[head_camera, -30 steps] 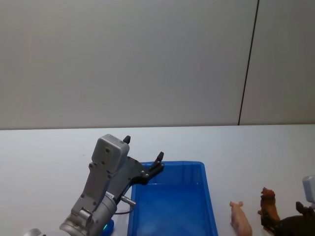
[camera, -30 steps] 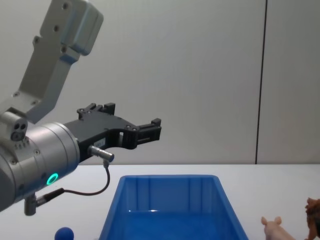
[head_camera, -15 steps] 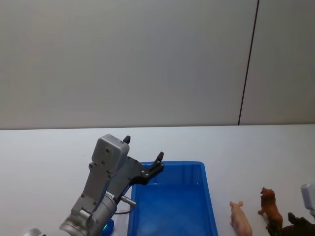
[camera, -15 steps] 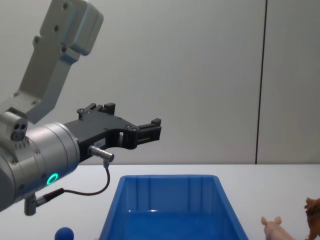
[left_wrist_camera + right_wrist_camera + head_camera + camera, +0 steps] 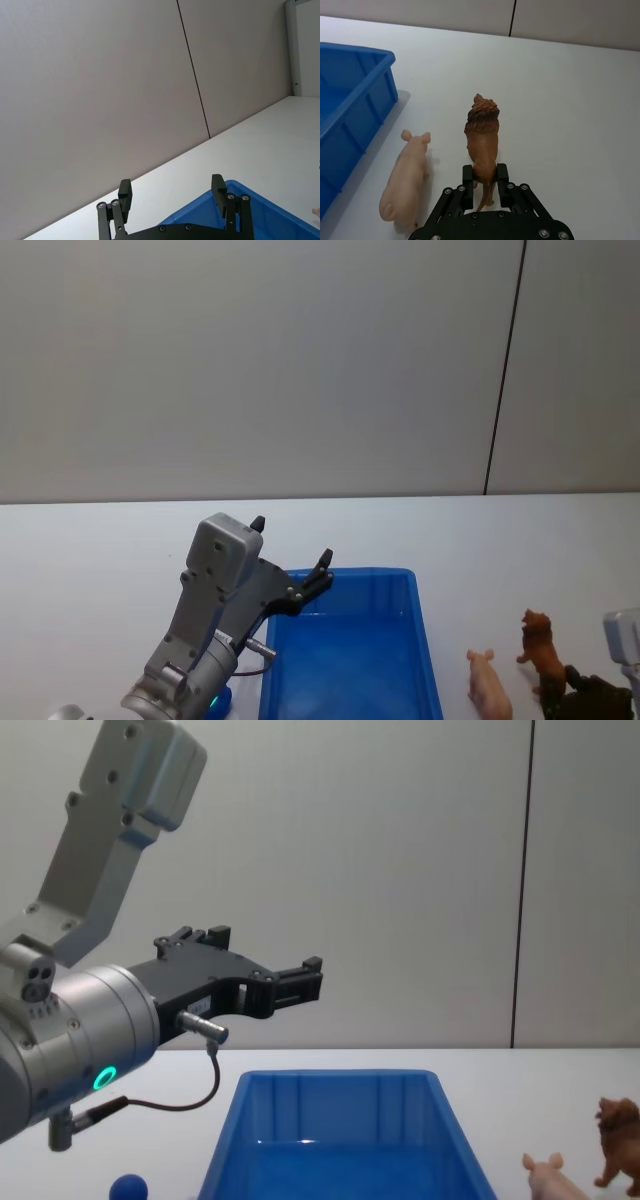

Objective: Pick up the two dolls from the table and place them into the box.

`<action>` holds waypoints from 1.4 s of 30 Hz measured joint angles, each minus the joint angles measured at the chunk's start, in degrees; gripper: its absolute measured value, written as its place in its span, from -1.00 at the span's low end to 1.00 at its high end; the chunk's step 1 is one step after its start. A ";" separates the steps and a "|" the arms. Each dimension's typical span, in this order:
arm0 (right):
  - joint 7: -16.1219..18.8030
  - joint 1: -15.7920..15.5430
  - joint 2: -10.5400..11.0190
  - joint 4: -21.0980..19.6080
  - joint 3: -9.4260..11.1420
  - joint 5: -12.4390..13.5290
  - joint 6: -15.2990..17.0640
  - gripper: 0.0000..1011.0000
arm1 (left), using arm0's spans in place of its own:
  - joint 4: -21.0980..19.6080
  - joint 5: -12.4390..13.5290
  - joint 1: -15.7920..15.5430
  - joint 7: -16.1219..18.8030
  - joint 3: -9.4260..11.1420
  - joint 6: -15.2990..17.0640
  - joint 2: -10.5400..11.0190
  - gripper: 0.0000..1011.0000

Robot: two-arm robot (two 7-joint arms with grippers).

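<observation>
The right claw [image 5: 484, 176], clamped on the lion doll [image 5: 482, 131] at lower right, has just taken hold of it; pig doll [image 5: 405, 180] next, while the left claw [image 5: 171, 187] idles wide at the box [image 5: 425, 640]'s upper-left corner.

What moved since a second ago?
The right pincer, shut on the brown lion's back end, has nudged it a little toward the blue box. The pink pig, the box and the open left pincer, raised near the box's far corner, stayed where they were.
</observation>
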 joint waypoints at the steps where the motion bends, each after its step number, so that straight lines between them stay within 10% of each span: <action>1: 0.07 0.04 -0.04 0.00 -0.01 -0.12 -0.21 -0.47 | 0.00 0.00 0.00 0.00 0.00 0.00 0.00 0.98; 21: 1.63 -0.15 0.04 -6.47 0.16 -3.01 -3.64 -0.47 | 0.00 0.00 0.00 0.00 0.00 0.00 0.00 0.98; 42: 13.56 5.80 -4.65 -5.48 -2.99 -3.90 -2.19 -0.47 | 0.00 0.00 0.00 0.00 0.00 0.00 0.00 0.98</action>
